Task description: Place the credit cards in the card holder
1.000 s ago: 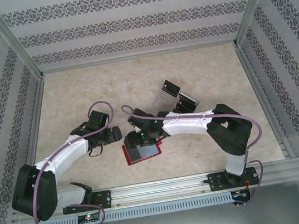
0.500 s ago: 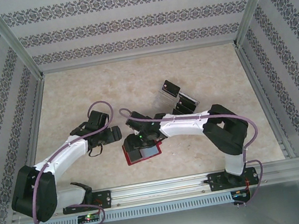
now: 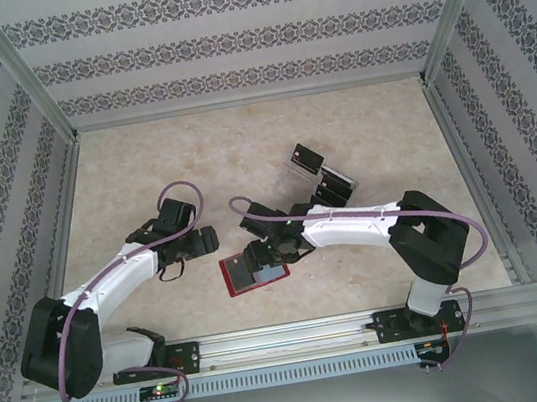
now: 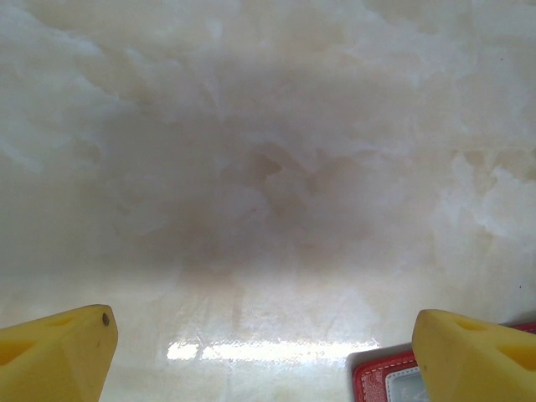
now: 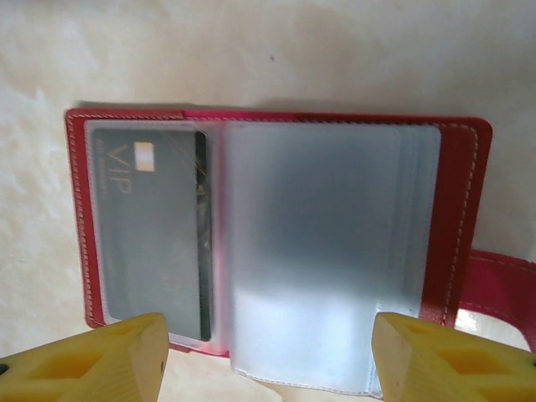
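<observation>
The card holder (image 5: 456,209) lies open on the table, red with greyish clear pockets. A dark credit card marked VIP (image 5: 146,226) sits in its left pocket. My right gripper (image 5: 268,368) hovers open just over the holder's near edge, its yellow fingers (image 5: 92,360) straddling the loose pocket sleeves without holding anything. In the top view the right gripper (image 3: 259,261) covers part of the card holder (image 3: 236,277). My left gripper (image 4: 264,360) is open over bare table, with a corner of the card holder (image 4: 381,381) by its right finger. More black credit cards (image 3: 305,160) stand behind.
A clear plastic rack (image 3: 333,189) with the black cards stands behind the right arm, right of centre. Metal frame rails (image 3: 69,221) and patterned walls enclose the marble-look table (image 3: 142,169). The left gripper (image 3: 206,241) sits just left of the holder.
The right arm's wrist has shifted a little to the right and nearer over the card holder, baring more of its left side. The left arm has not moved.
</observation>
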